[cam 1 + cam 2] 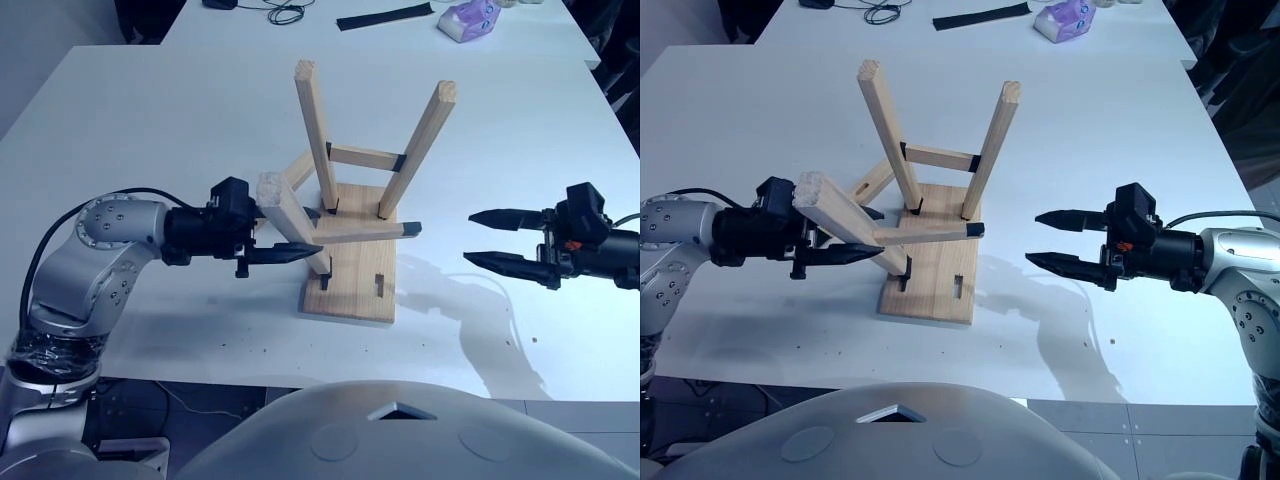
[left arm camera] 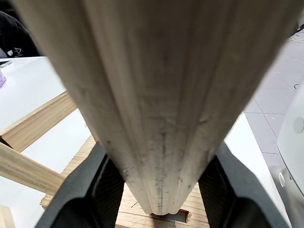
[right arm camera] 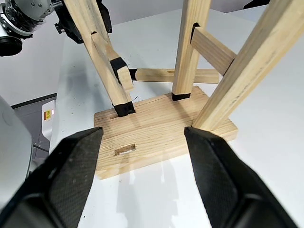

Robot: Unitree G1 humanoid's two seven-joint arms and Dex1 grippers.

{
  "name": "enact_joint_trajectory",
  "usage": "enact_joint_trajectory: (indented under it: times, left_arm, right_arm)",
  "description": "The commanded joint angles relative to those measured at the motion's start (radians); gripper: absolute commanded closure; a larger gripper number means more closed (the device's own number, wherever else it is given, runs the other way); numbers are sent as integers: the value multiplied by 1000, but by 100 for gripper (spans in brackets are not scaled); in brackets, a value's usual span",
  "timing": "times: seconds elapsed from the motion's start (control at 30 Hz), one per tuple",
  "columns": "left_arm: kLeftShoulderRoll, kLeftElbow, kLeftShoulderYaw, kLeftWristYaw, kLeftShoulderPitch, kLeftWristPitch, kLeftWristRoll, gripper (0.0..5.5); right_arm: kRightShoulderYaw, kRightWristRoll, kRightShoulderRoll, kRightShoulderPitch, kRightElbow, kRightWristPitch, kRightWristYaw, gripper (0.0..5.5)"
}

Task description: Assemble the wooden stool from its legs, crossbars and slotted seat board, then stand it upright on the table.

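Stool leg (image 1: 282, 203) leans, clamped in the left gripper's (image 1: 292, 235) jaws; press it upright into the board (image 1: 350, 300). Right gripper (image 1: 468, 237) hovers nearby, jaws apart.

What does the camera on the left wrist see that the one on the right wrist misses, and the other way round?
Left wrist view: a close look down the tilted leg, clamped between the left gripper's dark fingers, its end over a slot in the seat board.
Right wrist view: the open right gripper, two upright legs joined by a crossbar, and an empty slot.
Both: the tilted leg and the seat board.
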Motion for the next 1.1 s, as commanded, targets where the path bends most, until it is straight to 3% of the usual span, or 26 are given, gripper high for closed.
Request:
enact_joint_trajectory:
  times: [0.03, 0.67, 1.1]
  left_arm:
    - [14, -1, -34, -10, 45, 22, 36, 338]
    - [67, -59, 20, -71, -8, 82, -53, 338]
    - [64, 65, -33, -127, -9, -37, 72, 338]
  right_arm:
    - [2, -16, -23, -13, -3, -3, 8, 234]
    - [-17, -15, -8, 14, -27, 3, -9, 234]
    - [5, -19, -2, 12, -33, 1, -9, 234]
